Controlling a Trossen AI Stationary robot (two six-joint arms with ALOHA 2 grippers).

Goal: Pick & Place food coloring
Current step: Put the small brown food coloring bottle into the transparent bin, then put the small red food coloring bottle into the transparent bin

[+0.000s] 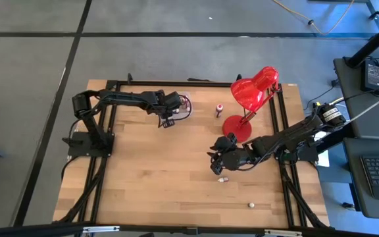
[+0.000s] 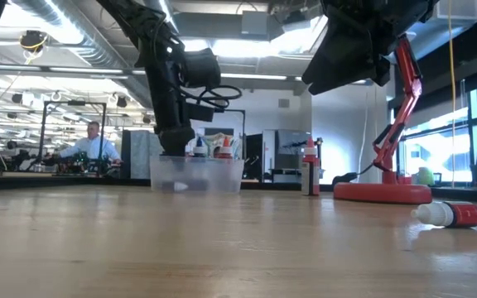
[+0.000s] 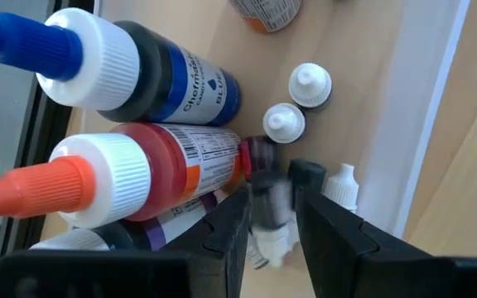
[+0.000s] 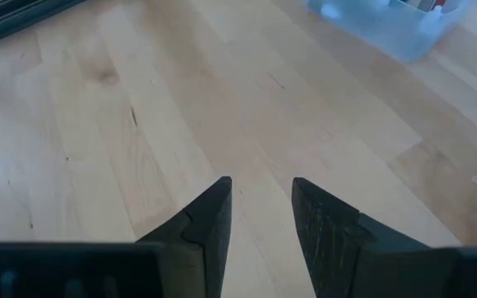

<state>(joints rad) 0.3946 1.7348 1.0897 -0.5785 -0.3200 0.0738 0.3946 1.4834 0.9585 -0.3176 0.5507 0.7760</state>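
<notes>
A clear plastic box (image 1: 184, 104) at the table's far middle holds food coloring bottles: a big blue one (image 3: 172, 79), a red one with an orange tip (image 3: 164, 165) and small white-capped ones (image 3: 284, 122). My left gripper (image 3: 272, 186) reaches down into the box. A tiny dark bottle with a white cap (image 3: 270, 213) shows blurred between its parted fingers. My right gripper (image 1: 217, 163) hovers open over bare wood left of the lamp base, with nothing between its fingers (image 4: 214, 207). A small red bottle (image 2: 447, 214) lies on its side just near of it. My left gripper comes at the box from above, slanting down, with the tiny bottle (image 3: 265, 165) upright between its two fingers, cap toward the wrist. The bottle is blurred while the fingers are sharp, and I cannot tell whether the fingers touch it.
A red desk lamp (image 1: 249, 99) stands at the far right, its round base (image 2: 381, 192) on the wood. One small bottle (image 1: 219, 110) stands upright between box and lamp. Another (image 1: 251, 205) stands near the table's near edge, right of middle. Black frame rails run along both table sides.
</notes>
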